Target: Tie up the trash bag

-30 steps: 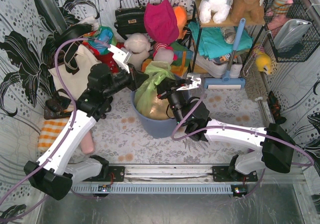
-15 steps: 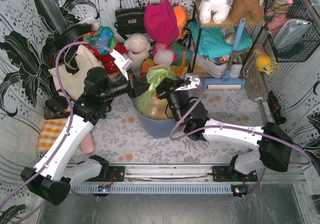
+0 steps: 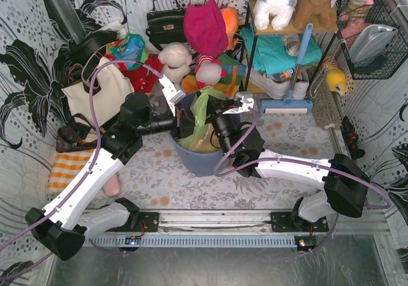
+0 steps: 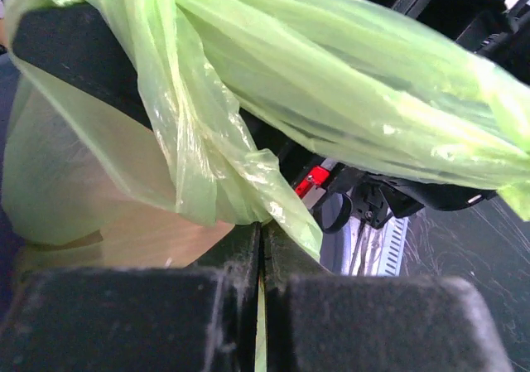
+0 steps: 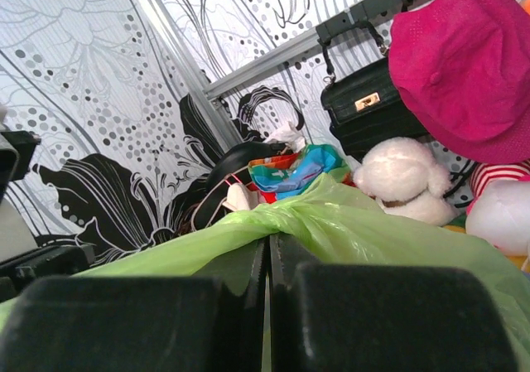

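The light-green trash bag sits in the blue-grey bin at mid table, brown paper showing through it. Its top is gathered into twisted strands. My left gripper is shut on a strand of the bag at the bin's left rim. My right gripper is shut on another strand just to the right, over the bin. In the left wrist view green film runs between the closed fingers; the right wrist view shows the same. The two grippers are close together.
A cream tote bag stands to the left. Plush toys, a black handbag and a pink hat crowd the back. A shelf with a blue-handled brush is at the right. An orange checked cloth lies at left.
My left gripper has moved right and down toward the bin, drawing its strand across to the right gripper. The bag's top has narrowed into a tighter bunch.
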{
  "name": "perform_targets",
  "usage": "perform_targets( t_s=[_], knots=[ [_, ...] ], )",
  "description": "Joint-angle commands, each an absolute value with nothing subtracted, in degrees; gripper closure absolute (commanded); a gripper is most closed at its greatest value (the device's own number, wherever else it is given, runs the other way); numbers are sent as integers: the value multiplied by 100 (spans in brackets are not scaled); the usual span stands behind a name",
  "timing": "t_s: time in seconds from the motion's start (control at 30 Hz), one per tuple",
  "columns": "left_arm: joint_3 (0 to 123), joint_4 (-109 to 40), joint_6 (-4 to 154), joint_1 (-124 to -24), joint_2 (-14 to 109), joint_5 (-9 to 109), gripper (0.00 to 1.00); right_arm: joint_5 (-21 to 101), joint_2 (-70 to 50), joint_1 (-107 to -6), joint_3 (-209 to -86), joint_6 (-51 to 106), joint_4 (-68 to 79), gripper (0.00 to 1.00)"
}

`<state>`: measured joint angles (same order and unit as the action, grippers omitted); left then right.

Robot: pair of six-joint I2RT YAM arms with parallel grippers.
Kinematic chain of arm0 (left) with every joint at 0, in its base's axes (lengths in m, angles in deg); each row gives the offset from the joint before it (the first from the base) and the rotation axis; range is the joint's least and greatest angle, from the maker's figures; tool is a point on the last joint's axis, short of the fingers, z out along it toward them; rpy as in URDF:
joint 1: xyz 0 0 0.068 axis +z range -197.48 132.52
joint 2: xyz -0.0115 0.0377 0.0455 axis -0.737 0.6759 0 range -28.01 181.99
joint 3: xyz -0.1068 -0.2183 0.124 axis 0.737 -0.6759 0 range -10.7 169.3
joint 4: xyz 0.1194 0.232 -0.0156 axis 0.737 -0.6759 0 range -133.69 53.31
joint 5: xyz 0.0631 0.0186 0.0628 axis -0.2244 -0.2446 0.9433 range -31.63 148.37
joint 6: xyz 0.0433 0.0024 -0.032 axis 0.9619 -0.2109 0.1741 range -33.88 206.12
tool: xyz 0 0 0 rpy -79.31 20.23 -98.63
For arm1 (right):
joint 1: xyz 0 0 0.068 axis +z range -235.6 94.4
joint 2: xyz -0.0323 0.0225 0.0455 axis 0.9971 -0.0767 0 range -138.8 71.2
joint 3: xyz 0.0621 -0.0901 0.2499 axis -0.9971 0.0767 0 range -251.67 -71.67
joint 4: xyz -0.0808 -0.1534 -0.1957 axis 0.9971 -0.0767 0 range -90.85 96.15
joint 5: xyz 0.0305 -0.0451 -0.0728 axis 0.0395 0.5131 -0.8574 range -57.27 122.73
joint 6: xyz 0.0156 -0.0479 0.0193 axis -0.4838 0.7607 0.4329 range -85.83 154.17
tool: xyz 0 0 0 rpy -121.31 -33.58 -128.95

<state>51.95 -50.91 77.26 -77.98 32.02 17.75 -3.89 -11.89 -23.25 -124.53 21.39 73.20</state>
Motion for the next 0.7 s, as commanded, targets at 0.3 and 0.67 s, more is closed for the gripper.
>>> perform_targets(
  t_s=[0.3, 0.67],
  knots=[
    [5026, -5160, 7830, -7894, 3290, 2497, 72, 2049, -1021, -2575, -12441, 1177, 7891, 100],
    [5193, -5711, 7934, -7894, 2496, 3811, 41, 2831, -957, -2652, -12335, 921, 7753, 100]
  ],
)
